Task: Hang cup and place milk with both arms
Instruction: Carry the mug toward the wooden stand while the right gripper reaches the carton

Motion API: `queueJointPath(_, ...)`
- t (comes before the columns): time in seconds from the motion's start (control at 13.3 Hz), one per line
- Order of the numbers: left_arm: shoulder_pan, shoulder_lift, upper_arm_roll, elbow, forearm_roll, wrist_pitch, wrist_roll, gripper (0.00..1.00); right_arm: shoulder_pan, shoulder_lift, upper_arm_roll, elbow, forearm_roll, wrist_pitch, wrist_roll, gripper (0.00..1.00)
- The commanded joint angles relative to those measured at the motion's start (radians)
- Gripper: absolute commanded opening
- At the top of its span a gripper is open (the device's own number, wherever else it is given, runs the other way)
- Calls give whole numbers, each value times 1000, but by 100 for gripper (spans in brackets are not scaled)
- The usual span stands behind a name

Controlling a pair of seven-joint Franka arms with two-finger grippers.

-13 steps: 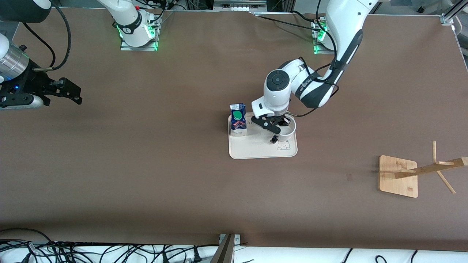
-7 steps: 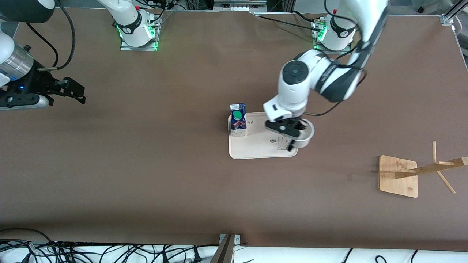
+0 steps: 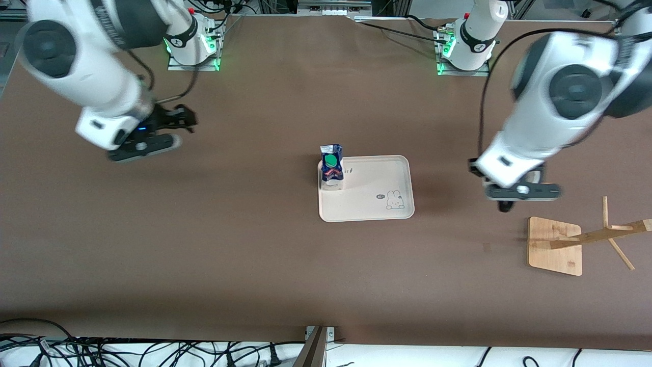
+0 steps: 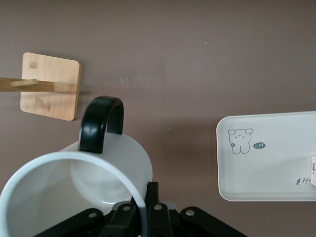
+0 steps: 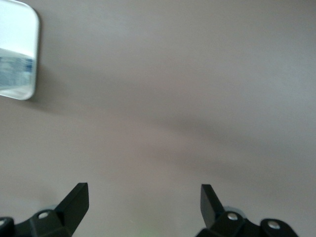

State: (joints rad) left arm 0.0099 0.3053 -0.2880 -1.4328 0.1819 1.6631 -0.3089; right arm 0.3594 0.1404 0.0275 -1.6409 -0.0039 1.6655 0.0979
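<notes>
The white cup with its black loop handle hangs in the air, my left gripper shut on its rim. In the front view the left gripper is over bare table between the tray and the wooden rack, and the hand hides most of the cup. The milk stands upright on the tray's corner toward the right arm's end. My right gripper is open and empty in the air over the table, well away from the milk. The right wrist view shows its fingers wide apart over brown table.
The wooden rack has a square base and slanted pegs near the left arm's end. The beige tray carries a small rabbit drawing. Cables lie along the table's front edge.
My left arm lifted the cup off the tray and carried it toward the rack. My right arm swung in from the table's end toward the tray, still open.
</notes>
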Motion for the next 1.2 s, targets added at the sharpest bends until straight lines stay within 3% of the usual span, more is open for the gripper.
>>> queueJointPath(0.0,71,17,-14,74,-29,-57,124,0,126,109,-4,91,9,40,170,100)
queueJointPath(0.3,110,-6,-20,74,-99,-105,165,0,249,298,5,271,74,92,322,100)
queueJointPath(0.6,107,-12,-25,74,-93,-111,168,0,372,398,3,302,71,270,557,100)
queueJointPath(0.9,122,-12,-14,74,-105,-141,221,0,412,547,-7,476,58,278,618,100)
queueJointPath(1.13,147,-8,-19,74,-107,-141,241,0,415,581,-6,498,24,304,617,100)
